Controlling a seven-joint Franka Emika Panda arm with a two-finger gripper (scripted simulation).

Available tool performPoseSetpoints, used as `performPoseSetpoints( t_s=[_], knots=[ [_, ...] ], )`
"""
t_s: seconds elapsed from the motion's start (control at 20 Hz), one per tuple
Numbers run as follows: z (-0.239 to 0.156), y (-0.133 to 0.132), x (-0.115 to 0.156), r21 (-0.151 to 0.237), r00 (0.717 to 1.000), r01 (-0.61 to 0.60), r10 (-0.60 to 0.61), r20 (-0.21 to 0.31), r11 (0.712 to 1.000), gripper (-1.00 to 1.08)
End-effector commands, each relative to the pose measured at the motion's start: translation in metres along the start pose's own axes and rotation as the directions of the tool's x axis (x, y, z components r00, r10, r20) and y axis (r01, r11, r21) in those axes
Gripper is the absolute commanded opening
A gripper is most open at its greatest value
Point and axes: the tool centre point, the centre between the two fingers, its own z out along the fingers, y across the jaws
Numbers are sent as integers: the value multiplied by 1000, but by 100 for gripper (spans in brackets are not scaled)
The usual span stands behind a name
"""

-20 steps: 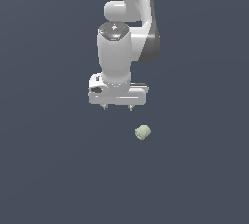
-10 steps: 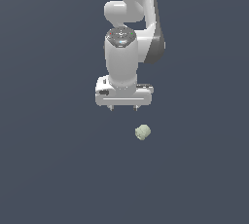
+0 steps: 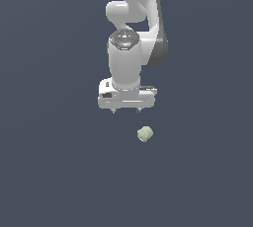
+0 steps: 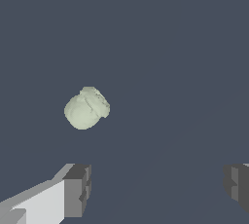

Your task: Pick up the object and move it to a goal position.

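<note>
Fingers [image 4: 78, 191] were spread wide, nothing between them. Gripper [image 3: 126, 109] pointed straight down off a vertical white arm [image 3: 129, 63], palm bar level. Ball [image 3: 145, 133] was roundish and lumpy, with no clear long axis or heading I could call. It sat on the dark floor [image 3: 54, 171] just nearer than the fingertips, toward the exterior view's right, apart from both fingers, outside the gap.

End effector [image 3: 126, 110] above ball [image 3: 145, 133]
</note>
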Motion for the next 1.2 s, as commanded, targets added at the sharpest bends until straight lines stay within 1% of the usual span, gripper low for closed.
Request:
performPoseSetpoints(
  t_s=[0.0, 0.25, 0.45, 0.55, 0.8, 1.0, 1.15],
  knots=[
    [4, -4, 2, -2, 999, 32, -32, 2, 999, 100],
    [19, -17, 9, -8, 991, 136, -136, 8, 991, 100],
    [35, -32, 16, -11, 968, 252, -252, 14, 968, 100],
    [45, -41, 19, -11, 947, 321, -320, 18, 947, 100],
    [68, -62, 26, -8, 885, 465, -465, 25, 885, 100],
    [81, -74, 29, -4, 840, 542, -541, 27, 841, 100],
    [88, -80, 31, -2, 815, 579, -579, 27, 815, 100]
  ],
)
